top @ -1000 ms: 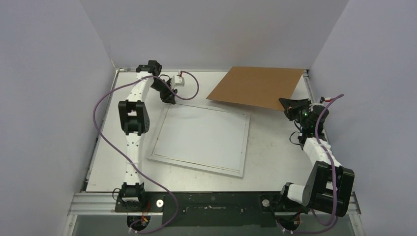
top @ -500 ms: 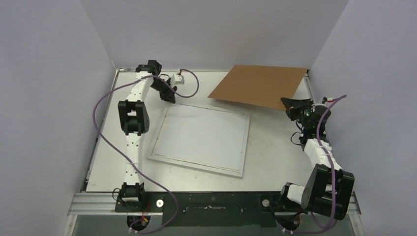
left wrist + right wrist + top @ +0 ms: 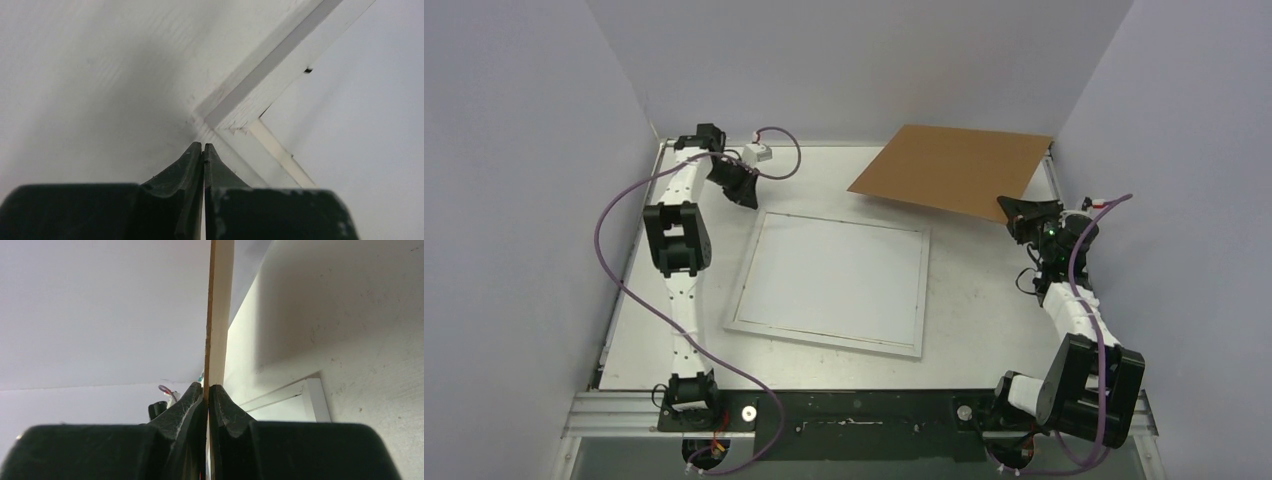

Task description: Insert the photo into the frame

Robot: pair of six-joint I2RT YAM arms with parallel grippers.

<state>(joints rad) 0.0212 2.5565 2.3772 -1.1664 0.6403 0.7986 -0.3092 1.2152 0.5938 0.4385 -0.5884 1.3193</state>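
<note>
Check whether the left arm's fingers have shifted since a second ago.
Yes. The left fingers moved left, toward the white table's left edge, away from the thin white rectangular picture frame's far-left corner.

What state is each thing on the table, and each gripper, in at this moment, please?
frame: lying flat on the table, no picture showing in it.
backing board: raised and tilted, pinched at its near right corner.
left gripper: shut, empty, beside the frame's far left corner.
right gripper: shut on the backing board's edge.
photo: not seen in any view.
</note>
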